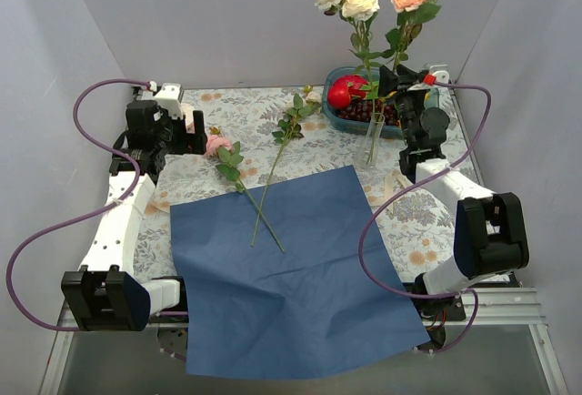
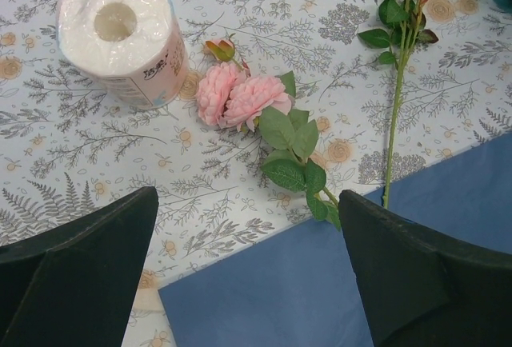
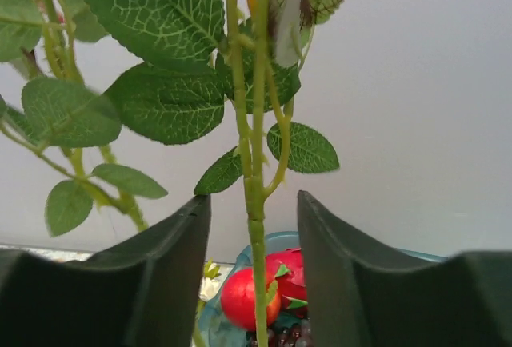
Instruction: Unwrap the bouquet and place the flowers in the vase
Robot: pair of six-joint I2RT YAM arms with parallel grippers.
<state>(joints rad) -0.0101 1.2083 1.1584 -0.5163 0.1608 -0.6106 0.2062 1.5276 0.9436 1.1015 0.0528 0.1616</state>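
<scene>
Leaves paper (image 1: 291, 268) flat over the table's (image 1: 245, 108) near edge, unwrapping done; hangs left gripper (image 2: 248, 203) wide open by the pink rose (image 2: 240, 99) near the left edge, ready to pick; straddles a stem (image 3: 258, 283) in the vase (image 1: 371, 145), far-right corner, with right gripper (image 3: 252, 199), jaws parted clear, likely releasing.

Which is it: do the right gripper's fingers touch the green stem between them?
Apart. The right wrist view shows the green stem standing between the right gripper's fingers, with a clear gap on both sides of it.
</scene>
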